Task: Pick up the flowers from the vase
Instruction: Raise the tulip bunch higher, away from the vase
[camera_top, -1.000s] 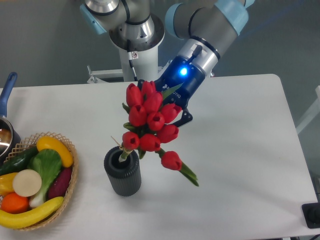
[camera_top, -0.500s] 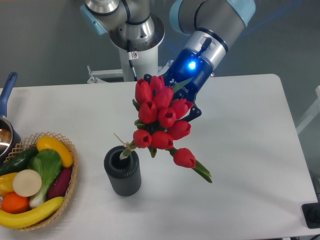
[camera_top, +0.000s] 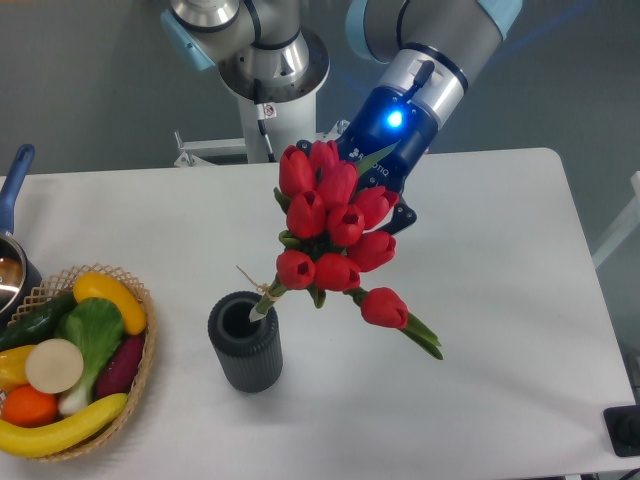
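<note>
Upper centre: partly legible writing, 'OTIQ', on gripper; arm slants down-left, gripper (camera_top: 372, 200) behind flowers (camera_top: 335, 225), seemingly gripping them; stem tips at vase (camera_top: 245, 342) mouth.

Only part of a brand name can be read. The gripper (camera_top: 375, 205) body carries white lettering just behind the flowers (camera_top: 335, 225), but the blooms cover part of it and the remainder reads 'OTIQ'. A small label sits on the robot base column (camera_top: 265, 110), up and to the left of the gripper; its print is unreadable.
</note>
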